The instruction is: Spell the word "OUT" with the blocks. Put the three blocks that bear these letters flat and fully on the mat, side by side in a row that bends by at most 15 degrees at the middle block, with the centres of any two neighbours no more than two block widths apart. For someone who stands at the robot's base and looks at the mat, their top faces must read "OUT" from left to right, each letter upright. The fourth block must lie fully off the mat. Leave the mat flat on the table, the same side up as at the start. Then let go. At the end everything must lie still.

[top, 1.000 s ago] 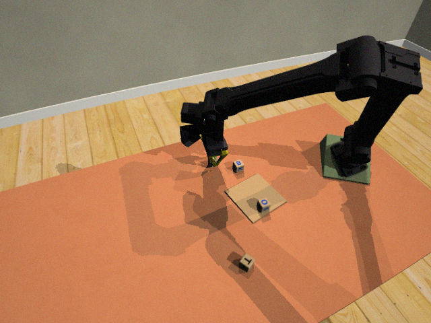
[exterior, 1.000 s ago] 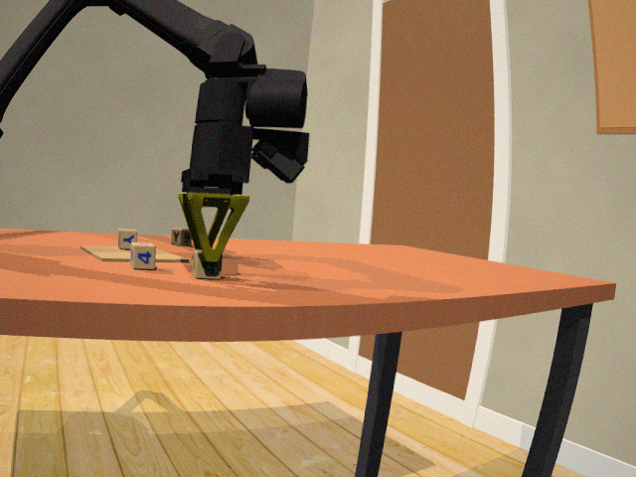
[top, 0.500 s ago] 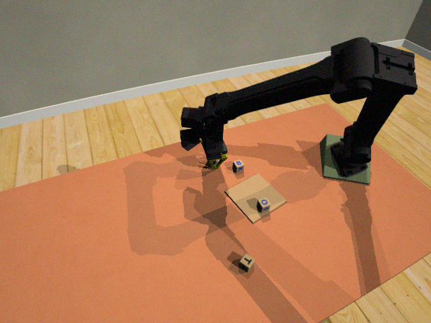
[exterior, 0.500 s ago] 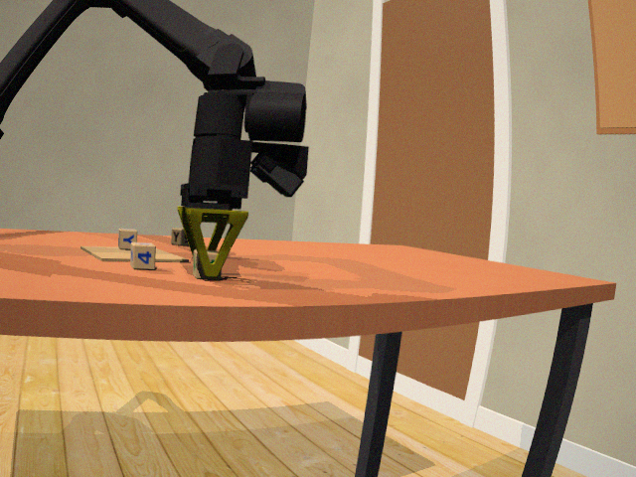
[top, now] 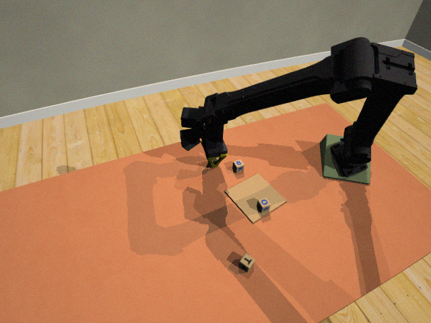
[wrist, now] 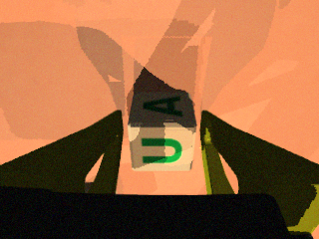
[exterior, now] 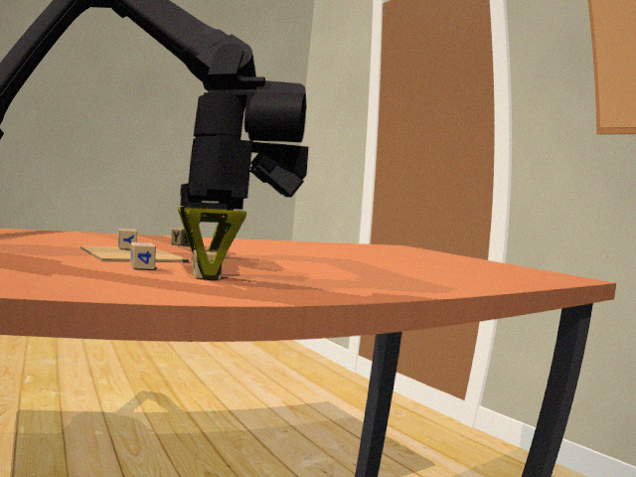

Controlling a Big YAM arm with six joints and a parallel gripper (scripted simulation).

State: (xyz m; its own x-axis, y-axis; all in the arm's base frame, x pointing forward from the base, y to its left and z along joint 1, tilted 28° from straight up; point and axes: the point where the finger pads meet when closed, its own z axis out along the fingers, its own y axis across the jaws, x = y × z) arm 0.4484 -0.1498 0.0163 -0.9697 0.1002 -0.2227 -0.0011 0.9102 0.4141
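Note:
My gripper [top: 213,163] [exterior: 208,274] [wrist: 161,119] is down at the table top, its olive fingers open on either side of the U block [exterior: 197,264] [wrist: 162,149]. Narrow gaps show between the fingers and the block's sides in the wrist view. The block rests on the table, with a green U on the face toward the camera and an A on the face beyond. The O block [top: 263,204] [exterior: 127,238] lies on the tan mat [top: 243,189] [exterior: 102,252], near its right corner. The T block [top: 246,262] [exterior: 178,236] lies off the mat, toward the table's front edge.
The fourth block [top: 238,165] [exterior: 142,255], with a blue B on top, lies on the table just right of my gripper and just off the mat's back corner. The arm's green base plate [top: 328,163] stands at the right of the orange table [top: 87,225].

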